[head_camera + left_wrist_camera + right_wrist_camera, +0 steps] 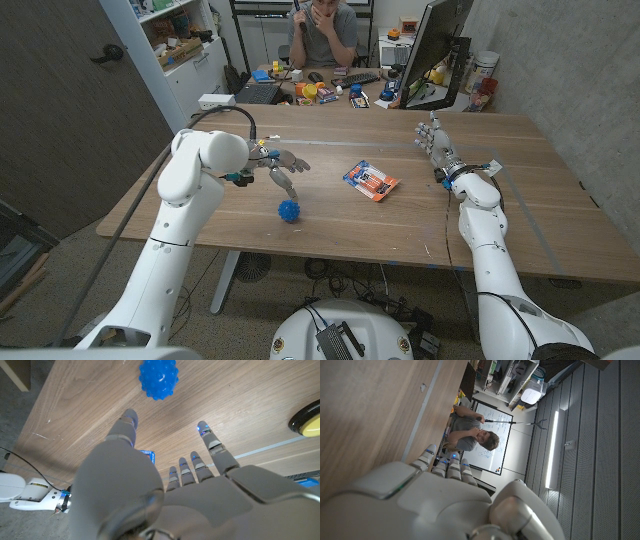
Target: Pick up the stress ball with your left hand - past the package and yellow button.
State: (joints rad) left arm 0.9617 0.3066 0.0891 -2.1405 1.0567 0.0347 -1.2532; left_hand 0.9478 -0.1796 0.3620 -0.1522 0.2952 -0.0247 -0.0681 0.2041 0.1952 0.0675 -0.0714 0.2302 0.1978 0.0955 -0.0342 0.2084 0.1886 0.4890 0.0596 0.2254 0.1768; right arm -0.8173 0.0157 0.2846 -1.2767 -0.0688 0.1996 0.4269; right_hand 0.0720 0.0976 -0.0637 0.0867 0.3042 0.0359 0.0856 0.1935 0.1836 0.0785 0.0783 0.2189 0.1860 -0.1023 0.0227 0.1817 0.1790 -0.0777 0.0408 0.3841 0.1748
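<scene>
Just left of the package, the spiky blue stress ball sits on the table. It looks soft, light and grippy. The left hand hovers spread wide, empty; wrapping its middle seems best.

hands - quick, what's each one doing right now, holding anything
Left hand: open, fingers spread above the blue spiky stress ball, holding nothing.
Right hand: open, fingers apart, holding nothing.

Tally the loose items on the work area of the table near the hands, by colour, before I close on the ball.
Blue: 1, the stress ball, not yet held by the left hand.
Orange and blue: 1, the package.
Yellow: 1, the yellow button, seen in the left wrist view.
Total: 3.
</scene>
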